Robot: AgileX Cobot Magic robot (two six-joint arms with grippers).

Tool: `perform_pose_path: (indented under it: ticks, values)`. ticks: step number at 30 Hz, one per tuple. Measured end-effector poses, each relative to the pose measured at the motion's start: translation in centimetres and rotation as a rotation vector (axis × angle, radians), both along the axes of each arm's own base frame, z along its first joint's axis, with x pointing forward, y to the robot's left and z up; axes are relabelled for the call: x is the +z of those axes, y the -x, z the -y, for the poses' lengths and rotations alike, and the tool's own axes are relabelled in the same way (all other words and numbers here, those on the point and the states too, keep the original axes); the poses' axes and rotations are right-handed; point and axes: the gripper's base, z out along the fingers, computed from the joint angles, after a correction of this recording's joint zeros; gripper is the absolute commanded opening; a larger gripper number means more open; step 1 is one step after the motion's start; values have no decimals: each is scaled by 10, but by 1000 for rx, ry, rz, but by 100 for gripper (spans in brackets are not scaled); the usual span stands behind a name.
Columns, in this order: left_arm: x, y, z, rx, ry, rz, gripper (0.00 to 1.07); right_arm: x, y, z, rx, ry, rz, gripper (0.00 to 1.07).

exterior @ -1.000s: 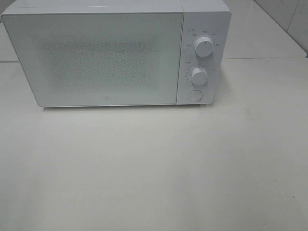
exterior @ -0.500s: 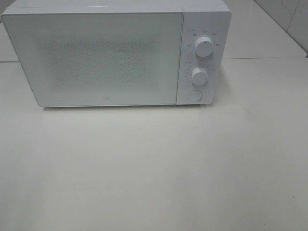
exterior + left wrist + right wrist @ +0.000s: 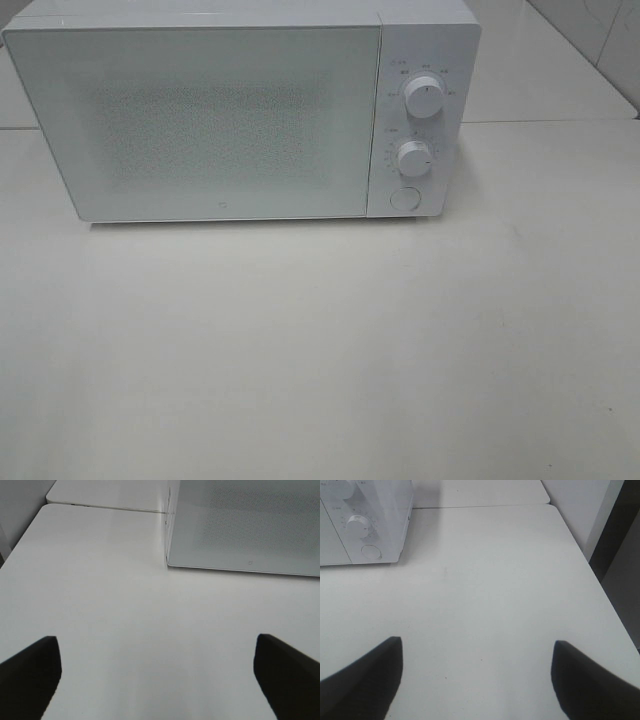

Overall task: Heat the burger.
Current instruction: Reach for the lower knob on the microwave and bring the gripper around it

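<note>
I saw my left pincer (image 3: 157, 677) and right pincer (image 3: 475, 677) both spread wide and holding nothing, hovering over the white table (image 3: 320, 350) in front of the closed white microwave (image 3: 240, 110). No view showed me the burger, so I could not tell where it lay relative to either pincer.

A white worktop (image 3: 320, 350) is seen, evenly lit, with soft reflections on it. A second white table (image 3: 545, 80) is joined to it at the far side. At the far right, a pale wall (image 3: 600, 35) with thin joint lines is seen.
</note>
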Motion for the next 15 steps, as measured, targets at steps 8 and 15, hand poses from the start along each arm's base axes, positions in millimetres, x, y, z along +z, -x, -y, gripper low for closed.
perform_pose_path:
  ticks: [8,15]
  values:
    - [0,0,0,0,0,0,100,0,0,0,0,0,0,76]
    - [0,0,0,0,0,0,100,0,0,0,0,0,0,76]
